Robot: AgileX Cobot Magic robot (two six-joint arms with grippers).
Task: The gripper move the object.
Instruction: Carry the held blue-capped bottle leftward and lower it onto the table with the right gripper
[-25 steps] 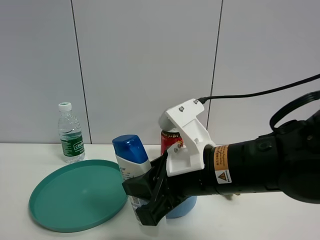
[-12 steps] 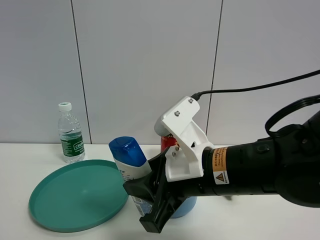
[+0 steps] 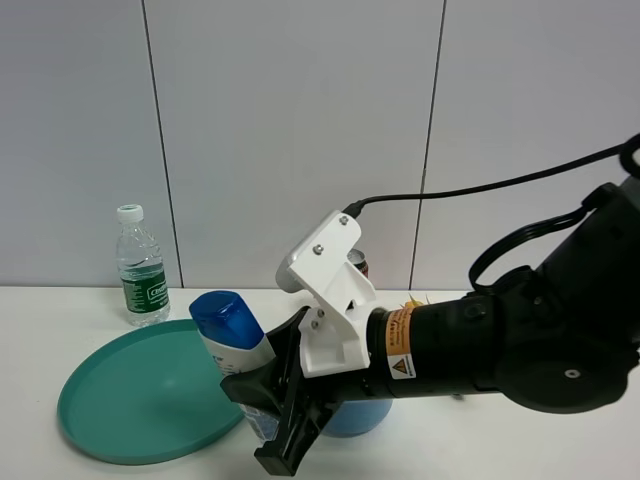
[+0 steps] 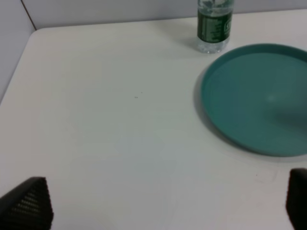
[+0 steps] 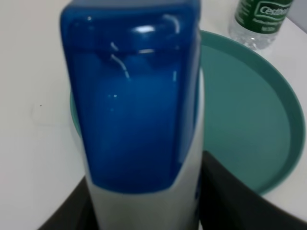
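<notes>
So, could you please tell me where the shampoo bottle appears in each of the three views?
Exterior high: the shampoo bottle is low and left of centre, tilted, at the teal plate's right edge.
Left wrist: not in it; only the teal plate and the water bottle show.
Right wrist: the shampoo bottle fills the centre, close up, before the teal plate.
Shared landmark: the teal plate.

- A wall (image 3: pixel 290 120) of pale grey panels is standing behind the work area and is filling the upper part of the exterior high view.
- Two thin dark vertical seams are dividing the panels, one seam (image 3: pixel 158 140) toward the left and another (image 3: pixel 432 140) toward the right.
- A white table (image 3: pixel 40 330) is butting against the base of the wall, and its surface is appearing smooth and matt.
- In the left wrist view the table (image 4: pixel 105 120) is meeting the grey wall (image 4: pixel 9 43) along two sides, forming a corner.
- Light is falling evenly, throwing only soft, faint shadows on the tabletop.
</notes>
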